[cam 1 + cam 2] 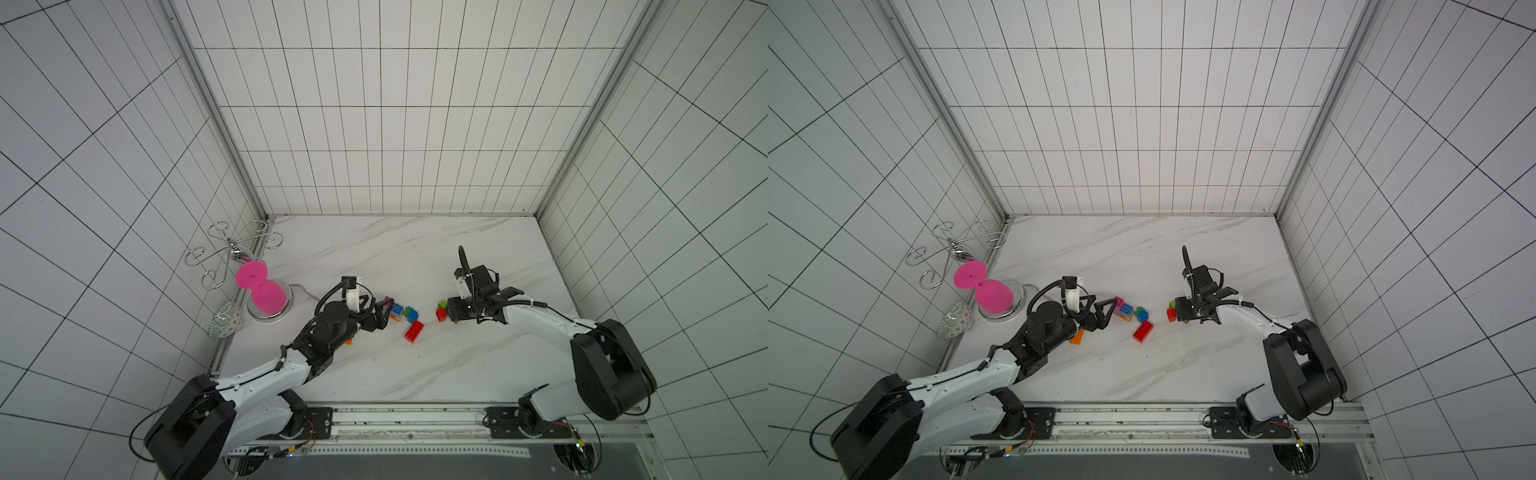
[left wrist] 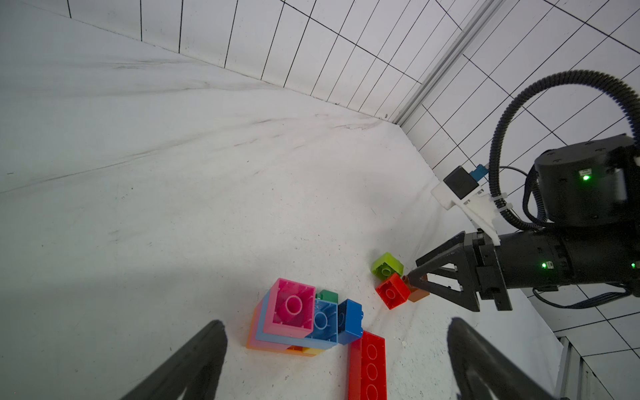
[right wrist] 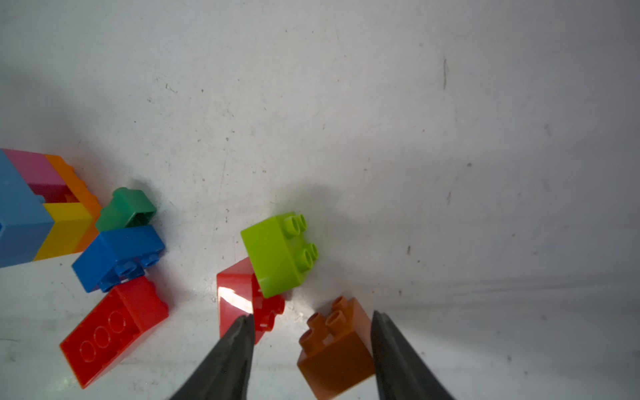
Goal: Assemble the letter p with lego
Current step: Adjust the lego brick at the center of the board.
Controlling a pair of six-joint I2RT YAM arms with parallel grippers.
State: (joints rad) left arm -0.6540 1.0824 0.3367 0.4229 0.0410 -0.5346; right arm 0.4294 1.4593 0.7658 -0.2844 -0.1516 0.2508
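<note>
1. Straddling the brown brick [image 3: 336, 356]: my right pincer [image 3: 311, 317], jaws part open, nothing gripped. One finger [image 3: 398, 353] appears to touch the brick's flank. The other finger [image 3: 228, 356] stands off it, tip over the small red brick [image 3: 239, 294].
2. Brown brick: on the table [image 1: 415, 257], tipped on its side, studs pointing away from my wrist towards the lime brick [image 3: 277, 256]. Squarish, so there is no long axis to line up with. Its two flanks face my pads.
3. Small red brick and lime brick: touching each other, just beside the brown brick. The red one lies under my free fingertip.
4. Left pincer [image 1: 381, 316]: wide open, empty, raised beside the stack [image 2: 291, 311].
5. Stack: pink, pale blue, yellow and orange pieces that look pressed together, lying on its side.
6. Loose pieces by the stack: blue brick [image 3: 117, 252], green brick [image 3: 126, 209], long red brick [image 3: 110, 329]. One orange brick [image 1: 1076, 337] shows under my left arm in a top view.
7. Nearer arm: the right, plainly. My left pincer is well apart from the brown brick, with the loose pieces between.
8. Step, as I judge it: picking up the brown brick; no letter is formed yet.
9. Need, as I judge it: the free finger must meet the far flank squarely.
10. Risk, as I judge it: that finger catches or shoves the small red brick.
</note>
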